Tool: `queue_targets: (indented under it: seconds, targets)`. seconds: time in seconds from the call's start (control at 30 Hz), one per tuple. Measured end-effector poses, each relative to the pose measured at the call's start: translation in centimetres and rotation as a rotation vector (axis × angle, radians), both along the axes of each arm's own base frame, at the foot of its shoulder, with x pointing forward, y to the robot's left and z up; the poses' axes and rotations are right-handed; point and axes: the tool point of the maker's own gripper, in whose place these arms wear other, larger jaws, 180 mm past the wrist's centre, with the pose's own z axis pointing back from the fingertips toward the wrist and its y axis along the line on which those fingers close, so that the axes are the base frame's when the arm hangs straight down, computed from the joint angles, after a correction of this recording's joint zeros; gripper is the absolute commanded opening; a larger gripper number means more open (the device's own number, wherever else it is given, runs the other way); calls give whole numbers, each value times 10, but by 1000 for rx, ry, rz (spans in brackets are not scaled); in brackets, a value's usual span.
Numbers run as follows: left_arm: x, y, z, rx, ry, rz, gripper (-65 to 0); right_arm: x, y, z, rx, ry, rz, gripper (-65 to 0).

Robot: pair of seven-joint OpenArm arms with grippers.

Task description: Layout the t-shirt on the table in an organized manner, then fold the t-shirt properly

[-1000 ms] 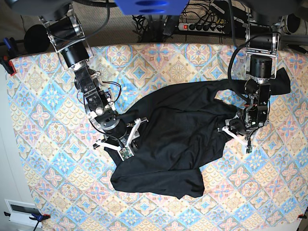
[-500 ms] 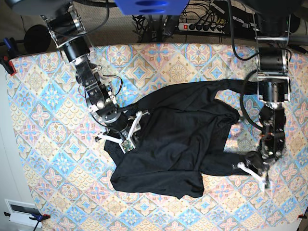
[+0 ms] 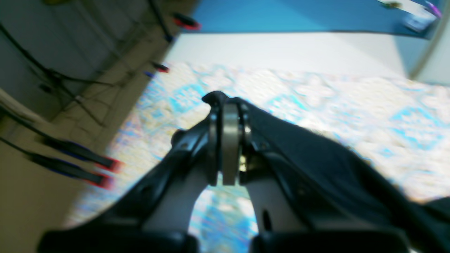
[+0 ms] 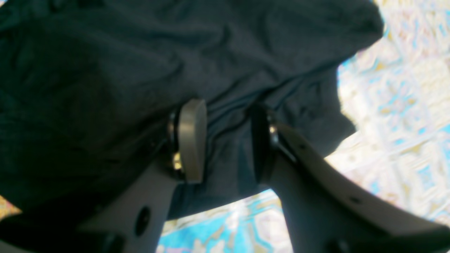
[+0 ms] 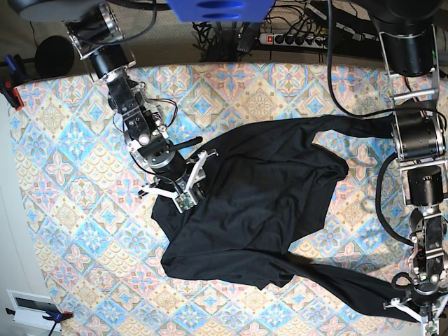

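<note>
Black shirt: the t-shirt (image 5: 252,203) sprawls mid-table (image 5: 63,161), one strip stretched to the near corner.
Left gripper (image 3: 230,116): clamped on that strip; wrist and base views.
Right gripper (image 4: 225,140): jaws apart over cloth.
Writing: none legible.

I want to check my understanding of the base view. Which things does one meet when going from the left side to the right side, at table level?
Bare patterned table → right gripper, open over the cloth → main body of the black t-shirt → its stretched strip → left gripper, shut on the t-shirt.
</note>
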Motion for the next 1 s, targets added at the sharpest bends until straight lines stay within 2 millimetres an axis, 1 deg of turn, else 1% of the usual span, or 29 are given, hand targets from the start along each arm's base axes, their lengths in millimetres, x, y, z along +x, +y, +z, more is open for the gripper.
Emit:
queue_targets:
  seconds: [0.07,0.13,0.23,0.33,0.43,0.47,0.6,0.67,0.7,0.8,0.9,1.0]
  targets:
    - [0,15,5,35,-5,55,-610,0,-2,0,-3,-1,-4,-444]
    - [-4,30,11,62,-34,131,-554,-1,-2,-1,-6,4,-4,-444]
    - [-17,48,13,88,-58,255,-500,-1,-2,-1,-2,3,-3,-444]
    - [-26,56,1,100,-49,288,-479,-5,-2,-5,-3,13,-4,-444]
    - [-35,55,-29,93,10,286,-471,-9,-2,-9,-4,26,-4,-444]
    - [-38,53,-35,96,15,279,-471,-9,-2,-9,-3,27,-3,-444]
    - [-52,28,-59,142,16,205,-471,-8,-2,-7,-2,19,-4,-444]
    - [-60,14,-75,124,55,181,-471,-8,-2,-7,-4,19,-4,-444]
    - [-64,4,-83,107,68,162,-471,-8,-3,-8,-6,23,-6,-444]
    - [-77,-32,-119,-5,139,61,-471,-8,-2,-7,-3,20,-3,-444]
    - [-89,-61,-167,-152,282,19,-471,-8,-1,-6,1,19,-2,-444]
    - [-93,-85,-197,-289,370,-4,-471,-8,-1,-6,1,17,-2,-444]
